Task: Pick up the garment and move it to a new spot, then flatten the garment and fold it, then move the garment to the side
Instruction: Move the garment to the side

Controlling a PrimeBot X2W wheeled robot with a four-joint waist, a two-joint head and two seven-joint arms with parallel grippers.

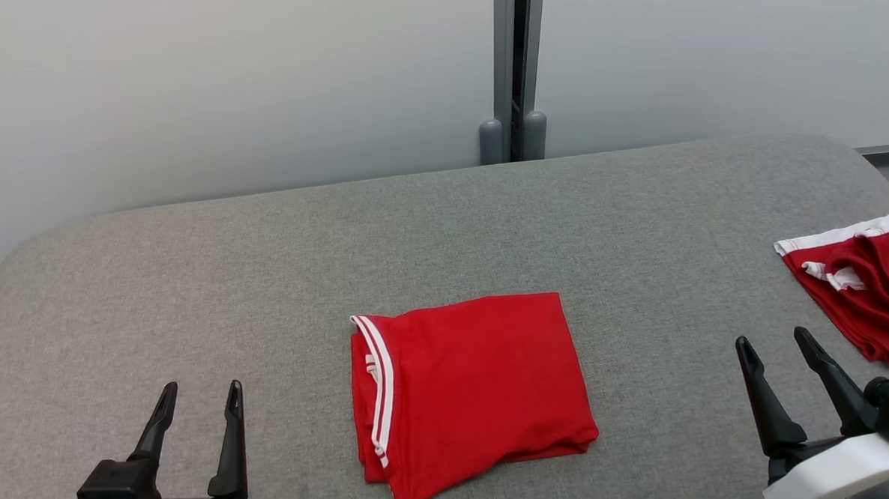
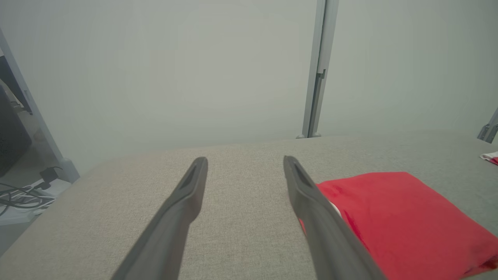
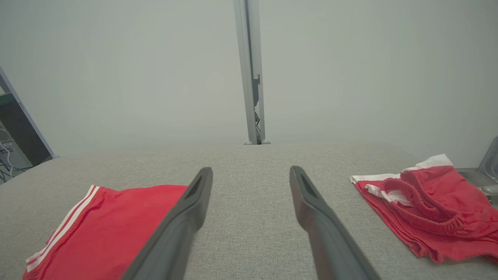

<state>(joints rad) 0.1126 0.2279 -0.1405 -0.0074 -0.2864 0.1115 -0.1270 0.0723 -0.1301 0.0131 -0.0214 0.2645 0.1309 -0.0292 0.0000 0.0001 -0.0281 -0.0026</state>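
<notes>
Left pincer (image 1: pixel 203 387) and right pincer (image 1: pixel 772 337) flank the folded garment (image 1: pixel 469 391).

Red garment (image 1: pixel 469 391) on my head cam is folded into a roughly square bundle, lying flat around the middle of the grey fabric table (image 1: pixel 265 272), toward the near edge. A double white stripe runs down its left side. The lower layers stick out a bit unevenly at the bottom.
</notes>
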